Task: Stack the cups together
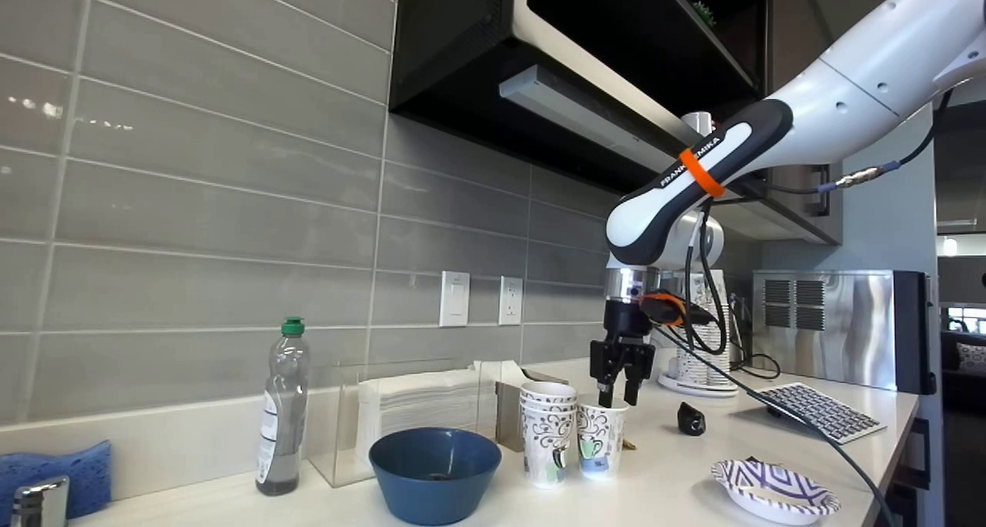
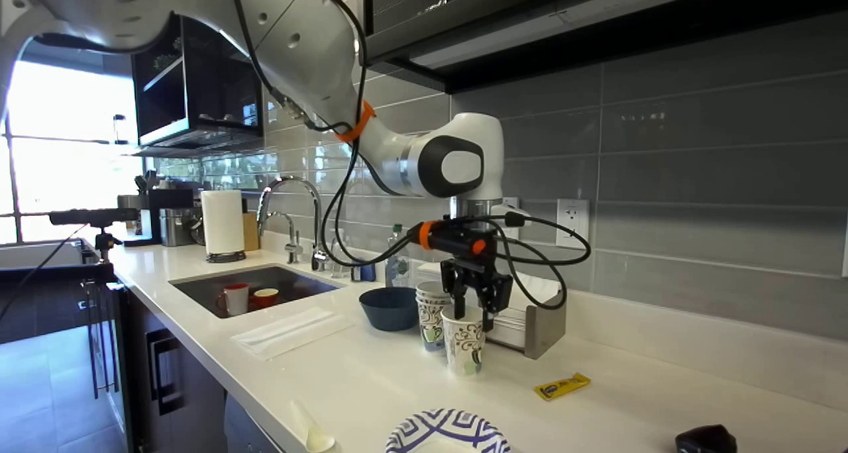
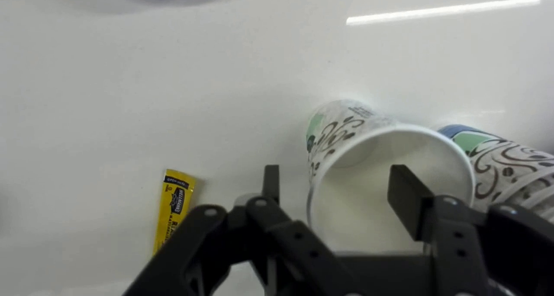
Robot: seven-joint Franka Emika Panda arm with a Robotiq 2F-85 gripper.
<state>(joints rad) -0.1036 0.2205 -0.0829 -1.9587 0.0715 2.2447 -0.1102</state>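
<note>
The cups are white with a printed swirl pattern. One single cup [image 1: 599, 444] stands upright on the counter, also in an exterior view [image 2: 464, 347] and the wrist view [image 3: 335, 129]. Right beside it stands a nested stack of cups [image 1: 548, 444], also in an exterior view [image 2: 431, 324]; the wrist view shows part of it at the right edge [image 3: 502, 159]. My gripper [image 3: 336, 179] is open above the single cup, pointing down, also in both exterior views [image 1: 618, 396] [image 2: 474, 317]. One finger is over or inside the cup's mouth, the other outside its rim. Nothing is held.
A blue bowl [image 1: 433, 477] stands beside the stack. A clear bottle with green cap [image 1: 283, 419] and a napkin holder [image 2: 546, 324] are near the wall. A yellow packet [image 2: 562, 387], a patterned paper dish [image 1: 774, 492] and a black object [image 1: 691, 419] lie on the counter.
</note>
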